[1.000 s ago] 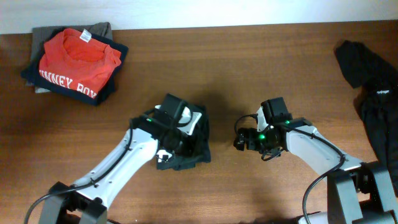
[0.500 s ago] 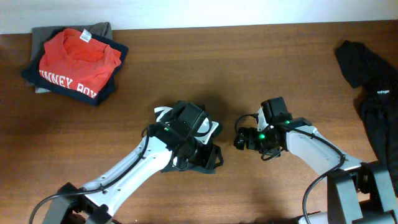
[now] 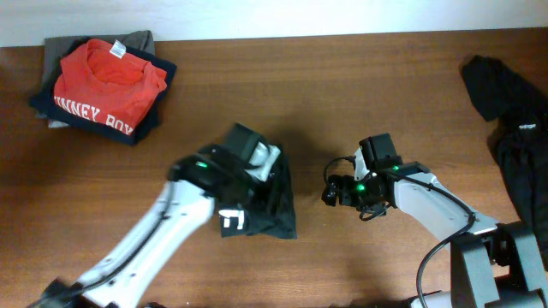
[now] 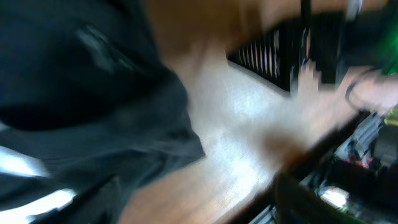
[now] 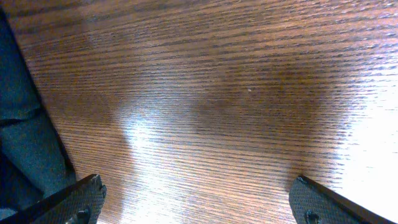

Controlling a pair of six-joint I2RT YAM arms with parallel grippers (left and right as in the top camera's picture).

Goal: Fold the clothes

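The clothes being worked on are a dark charcoal garment point(image 3: 276, 212) with white lettering, lying in a folded bundle at the table's centre. My left gripper point(image 3: 259, 181) hovers over its upper part. The left wrist view is blurred: the garment point(image 4: 81, 93) fills the left side, and the left gripper point(image 4: 199, 199) stands open over bare wood with nothing in it. To the right of the bundle, my right gripper point(image 3: 329, 193) rests low, apart from it. In the right wrist view the right gripper point(image 5: 196, 199) is wide open over wood, the garment's edge point(image 5: 25, 143) at left.
A stack of folded clothes topped by a red shirt point(image 3: 107, 81) sits at the back left. A crumpled black garment point(image 3: 514, 128) lies along the right edge. Brown wooden table point(image 3: 360, 94) lies between them.
My left arm swung right across the dark bundle and then back left. Its jaws let go of the cloth, which now lies a little farther right. The right arm stayed still.
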